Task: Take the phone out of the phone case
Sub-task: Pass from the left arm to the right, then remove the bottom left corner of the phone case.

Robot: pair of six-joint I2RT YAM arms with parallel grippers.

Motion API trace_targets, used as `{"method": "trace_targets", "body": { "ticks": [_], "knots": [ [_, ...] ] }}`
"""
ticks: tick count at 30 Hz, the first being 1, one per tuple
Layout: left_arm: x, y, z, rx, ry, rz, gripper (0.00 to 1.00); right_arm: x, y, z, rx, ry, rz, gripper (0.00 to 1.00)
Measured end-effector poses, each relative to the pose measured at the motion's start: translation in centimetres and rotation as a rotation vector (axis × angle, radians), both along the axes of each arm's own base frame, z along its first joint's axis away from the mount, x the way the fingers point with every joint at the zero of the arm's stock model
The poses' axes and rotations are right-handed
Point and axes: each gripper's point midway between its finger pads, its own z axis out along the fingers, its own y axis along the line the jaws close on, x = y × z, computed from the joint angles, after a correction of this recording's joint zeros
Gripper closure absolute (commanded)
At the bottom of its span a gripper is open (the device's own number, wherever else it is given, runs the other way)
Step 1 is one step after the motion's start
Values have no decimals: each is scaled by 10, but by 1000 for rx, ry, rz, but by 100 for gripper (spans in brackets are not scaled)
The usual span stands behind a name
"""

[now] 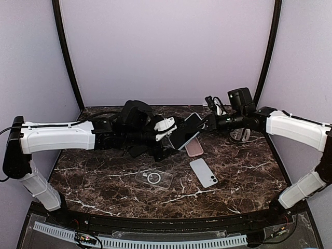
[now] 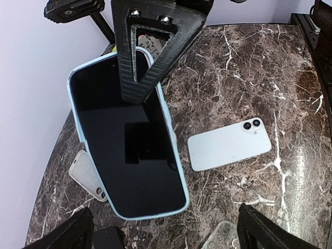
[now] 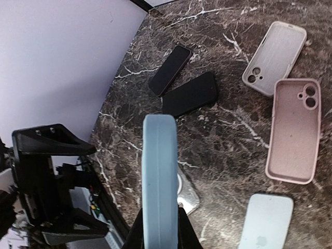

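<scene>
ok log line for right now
right fingers: shut on blue-cased phone | left fingers: open, not gripping | removal: not done

No words or numbers can be read anywhere. The one sign is a faint apple-shaped logo [image 3: 258, 241] on the back of the pale phone [image 3: 267, 218], which lies face down on the desk [image 3: 223, 129] at the bottom edge of the right wrist view. In the other two views that back looks plain.
</scene>
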Motion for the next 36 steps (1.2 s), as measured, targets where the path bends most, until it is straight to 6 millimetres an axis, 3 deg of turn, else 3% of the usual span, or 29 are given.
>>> {"method": "trace_targets", "body": {
  "ticks": [8,15,19,22,26,32,36],
  "knots": [
    [-7,21,14,56,-47,-9,2,15,8,27,-106,-272,50,100],
    [-20,43,13,124,-46,-34,7,3,31,42,-117,-509,192,100],
    [-34,72,13,111,-63,-64,7,-2,36,41,-90,-626,224,100],
    [-44,91,6,98,-74,-94,7,-16,33,29,-91,-680,219,100],
    [-54,100,-5,85,-85,-140,11,-45,31,21,-87,-780,230,100],
    [-73,102,-23,59,-101,-275,20,-93,42,37,-19,-1066,526,100],
    [-88,105,-24,30,-120,-348,23,-114,45,41,47,-1165,656,100]
  ]
}}
